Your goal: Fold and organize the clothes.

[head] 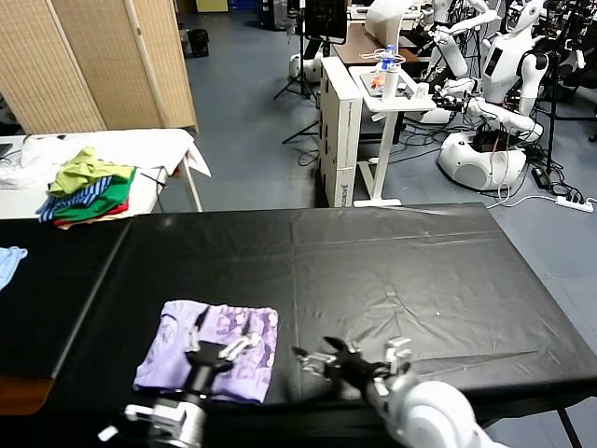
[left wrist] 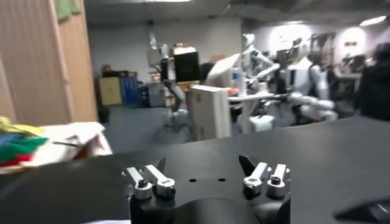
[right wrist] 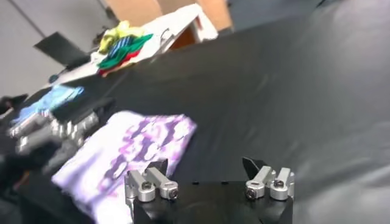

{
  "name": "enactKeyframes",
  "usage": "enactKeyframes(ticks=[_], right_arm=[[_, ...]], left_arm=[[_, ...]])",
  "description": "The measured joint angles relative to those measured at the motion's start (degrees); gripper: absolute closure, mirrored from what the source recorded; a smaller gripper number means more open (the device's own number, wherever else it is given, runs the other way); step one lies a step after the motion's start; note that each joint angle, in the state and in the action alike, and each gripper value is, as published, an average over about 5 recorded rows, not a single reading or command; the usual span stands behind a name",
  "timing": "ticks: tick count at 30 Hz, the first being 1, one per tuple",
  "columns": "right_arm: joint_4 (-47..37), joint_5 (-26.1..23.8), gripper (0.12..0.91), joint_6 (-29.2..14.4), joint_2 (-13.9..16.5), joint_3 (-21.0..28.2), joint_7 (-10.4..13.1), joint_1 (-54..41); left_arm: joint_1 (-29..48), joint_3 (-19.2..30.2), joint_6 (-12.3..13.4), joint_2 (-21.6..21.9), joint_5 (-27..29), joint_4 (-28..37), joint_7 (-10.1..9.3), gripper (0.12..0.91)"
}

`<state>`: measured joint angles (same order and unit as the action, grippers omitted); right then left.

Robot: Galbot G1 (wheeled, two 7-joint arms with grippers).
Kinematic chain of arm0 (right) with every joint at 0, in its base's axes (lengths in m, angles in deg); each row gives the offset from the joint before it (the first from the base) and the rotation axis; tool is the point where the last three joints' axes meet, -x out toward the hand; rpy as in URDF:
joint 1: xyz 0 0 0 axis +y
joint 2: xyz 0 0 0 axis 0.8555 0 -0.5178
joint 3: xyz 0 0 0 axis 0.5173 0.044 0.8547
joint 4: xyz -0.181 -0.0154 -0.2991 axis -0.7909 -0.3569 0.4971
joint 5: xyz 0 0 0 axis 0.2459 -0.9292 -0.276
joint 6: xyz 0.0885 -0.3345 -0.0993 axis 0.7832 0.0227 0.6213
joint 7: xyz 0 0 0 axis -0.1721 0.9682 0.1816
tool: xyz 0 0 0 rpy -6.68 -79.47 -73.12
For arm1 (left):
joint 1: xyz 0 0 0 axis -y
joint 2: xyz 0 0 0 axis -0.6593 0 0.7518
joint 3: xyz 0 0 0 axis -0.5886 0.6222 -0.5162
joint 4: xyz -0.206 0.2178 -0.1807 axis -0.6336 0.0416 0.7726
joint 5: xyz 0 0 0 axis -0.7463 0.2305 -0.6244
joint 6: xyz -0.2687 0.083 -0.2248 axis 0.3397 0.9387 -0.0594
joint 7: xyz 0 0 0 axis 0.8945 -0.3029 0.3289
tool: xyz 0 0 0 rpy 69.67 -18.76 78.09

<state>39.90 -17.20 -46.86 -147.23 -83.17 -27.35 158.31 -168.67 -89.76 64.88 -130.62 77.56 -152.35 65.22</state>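
Lavender T-shirt (head: 210, 352): one item, folded into a rough rectangle, laid flat on the black-covered counter (head: 392, 271) near its front edge, toward the robot's left. A darker purple dotted print is seen across the upper face of the fold; no wording or brand mark can be read on it. The same garment is shown in the right wrist view (right wrist: 131, 155), pale at one end and printed at the other. Left hand (head: 221, 350): positioned over the near part of the shirt, fingers spread apart, nothing held between them; in the left wrist view (left wrist: 204, 178) the two finger pairs are seen set wide with only the counter surface between. Right hand (head: 326, 357): placed just beside the shirt's right edge, over bare black cover, fingers likewise parted and empty, as confirmed in its own wrist view (right wrist: 206, 176). Pile of garments (head: 89, 187): green, blue-striped and red pieces, heaped on a white side table (head: 159, 147) beyond the counter's far left corner, well apart from the shirt. Light blue cloth (head: 7, 261): partly visible at the left margin on the counter. No legible labels or writing are found on any item listed.
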Motion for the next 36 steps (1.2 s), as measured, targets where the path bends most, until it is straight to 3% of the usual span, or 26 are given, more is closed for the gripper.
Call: enactKeyframes(ticks=[5,7,16,20,27,31,36], right_arm=[[-4.15,-2.74,0.132,-0.59,-3.91,6.21,0.13,-3.16],[-5.24,-3.49,0.184,-0.72,-5.14,7.95,0.09,-3.9],[-5.47,-5.09,0.705,-0.61,-5.51,9.06,0.22,-3.58],[-3.9,-6.25,0.874,0.3,-3.92,6.83,-0.03,-2.49],[-1.6,-10.01,0.885,2.24,1.23,0.57,-3.44,-1.98],[-1.77,-12.68,0.885,3.05,4.36,-1.71,-5.52,-2.95],[-0.71,-14.48,0.857,4.82,6.93,-3.15,-5.38,-2.54]], left_arm=[[-0.84,-4.25,0.8,1.15,-0.35,-0.78,-0.01,0.123],[-1.37,-4.93,1.3,1.04,-0.35,-1.27,0.04,0.123],[-4.02,-6.2,3.59,1.18,-2.1,-2.93,-1.02,0.123],[-4.7,-6.55,4.08,1.75,-5.14,-3.06,-1.72,0.123],[-4.94,-6.59,3.44,2.43,-12.35,-2.93,-2.02,0.123],[-5.35,-6.47,3.29,2.75,-13.34,-2.68,-1.68,0.123],[-6.57,-6.44,4.44,2.99,-13.51,-2.22,-1.57,0.123]])
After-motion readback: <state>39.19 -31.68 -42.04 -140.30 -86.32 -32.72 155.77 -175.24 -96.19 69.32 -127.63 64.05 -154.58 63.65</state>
